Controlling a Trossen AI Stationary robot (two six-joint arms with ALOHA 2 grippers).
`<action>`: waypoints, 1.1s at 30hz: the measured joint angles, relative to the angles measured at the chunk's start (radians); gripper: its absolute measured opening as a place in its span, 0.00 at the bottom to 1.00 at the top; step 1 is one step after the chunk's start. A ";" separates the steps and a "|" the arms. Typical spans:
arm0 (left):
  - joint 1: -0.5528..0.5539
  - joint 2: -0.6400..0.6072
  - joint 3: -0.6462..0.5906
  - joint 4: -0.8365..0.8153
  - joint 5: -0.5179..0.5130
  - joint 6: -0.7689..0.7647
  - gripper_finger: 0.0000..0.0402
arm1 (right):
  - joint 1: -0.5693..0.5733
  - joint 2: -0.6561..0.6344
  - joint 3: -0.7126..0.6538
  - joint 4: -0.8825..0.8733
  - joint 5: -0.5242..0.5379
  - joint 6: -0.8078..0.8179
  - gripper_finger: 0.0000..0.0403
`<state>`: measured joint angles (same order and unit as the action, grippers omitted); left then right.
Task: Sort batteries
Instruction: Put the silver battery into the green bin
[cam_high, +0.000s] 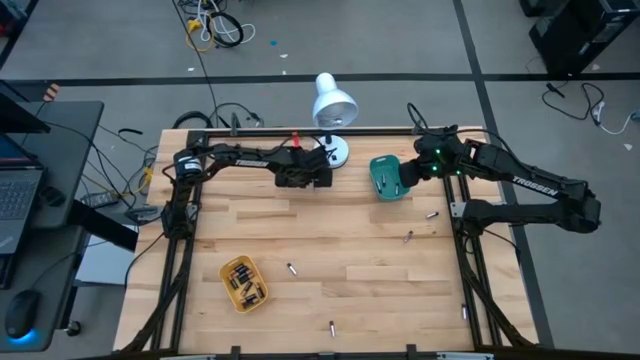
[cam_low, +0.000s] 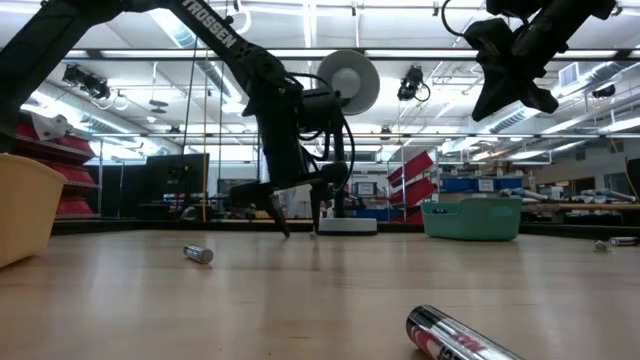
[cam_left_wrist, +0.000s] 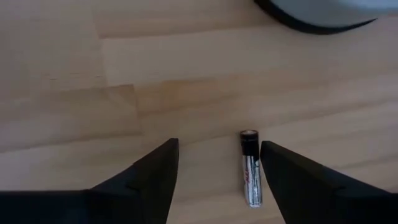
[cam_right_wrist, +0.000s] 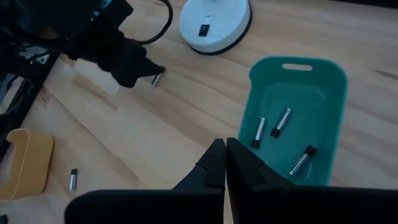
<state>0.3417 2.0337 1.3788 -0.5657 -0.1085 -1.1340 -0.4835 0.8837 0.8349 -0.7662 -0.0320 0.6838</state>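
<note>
One battery (cam_left_wrist: 250, 168) lies flat on the wooden table just in front of the lamp base. My left gripper (cam_left_wrist: 219, 144) points down over it, open, with a finger on either side and the battery close to one of them; it also shows as the left gripper (cam_high: 308, 176). The teal tray (cam_right_wrist: 323, 93) holds three batteries, and the yellow tray (cam_high: 243, 283) holds several. My right gripper (cam_right_wrist: 224, 148) hangs shut above the table beside the teal tray, with nothing in it. Loose batteries (cam_high: 291, 269) (cam_high: 407, 237) (cam_high: 432, 214) lie on the table.
A white desk lamp (cam_high: 333, 105) stands with its base (cam_right_wrist: 214, 22) at the far edge, right behind my left gripper. More loose batteries (cam_high: 332, 327) (cam_high: 465, 312) lie near the front edge. Bare wood stretches across the table's middle.
</note>
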 joint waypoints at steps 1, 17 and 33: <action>-0.003 -0.001 -0.007 0.009 -0.002 -0.004 0.60 | 0.000 0.000 0.000 0.000 -0.007 0.000 0.01; -0.023 0.006 0.025 -0.012 0.052 0.024 0.47 | 0.000 0.000 0.000 0.000 -0.041 -0.007 0.00; -0.047 0.001 -0.007 0.001 0.036 -0.127 0.47 | 0.000 0.000 0.000 0.001 -0.032 -0.035 0.00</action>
<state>0.2950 2.0342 1.3718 -0.5646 -0.0722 -1.2608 -0.4835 0.8837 0.8345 -0.7650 -0.0645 0.6487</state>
